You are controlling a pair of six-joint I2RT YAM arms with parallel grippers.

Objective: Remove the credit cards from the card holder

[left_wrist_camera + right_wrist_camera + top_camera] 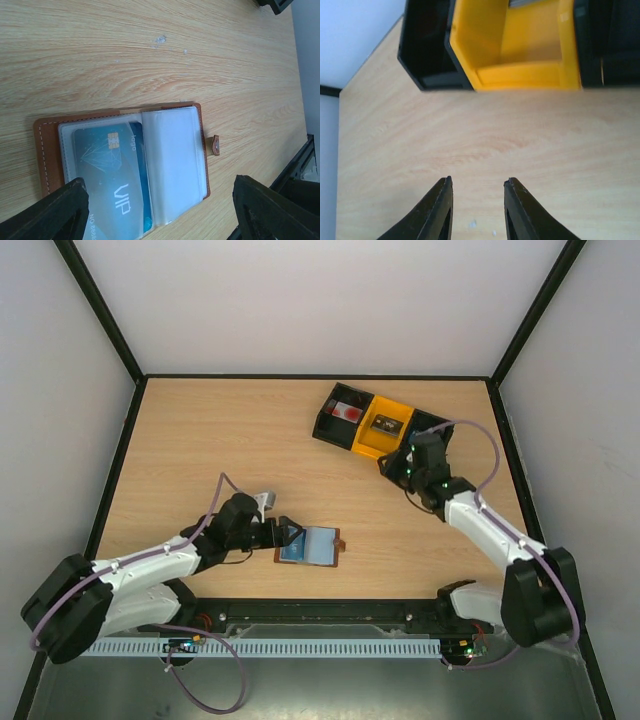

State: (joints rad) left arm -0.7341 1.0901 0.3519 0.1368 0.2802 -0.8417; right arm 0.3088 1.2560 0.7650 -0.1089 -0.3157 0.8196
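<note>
The brown card holder [336, 546] lies open on the table near the front middle, its snap tab [214, 145] to the right. In the left wrist view the card holder [47, 145] shows clear sleeves, with a blue VIP credit card [107, 180] in the left sleeve and a pale empty-looking sleeve [175, 160] on the right. My left gripper [288, 533] is open at the holder's left edge, and in its own view the left gripper [160, 200] spans the holder with fingers wide apart. My right gripper [398, 464] is open and empty above bare table, just in front of the tray; it also shows in the right wrist view [477, 182].
A black-and-yellow tray of bins [345, 436] stands at the back right; its yellow bin [520, 65] and a black bin [427, 55] fill the top of the right wrist view. Black frame rails [300, 376] edge the table.
</note>
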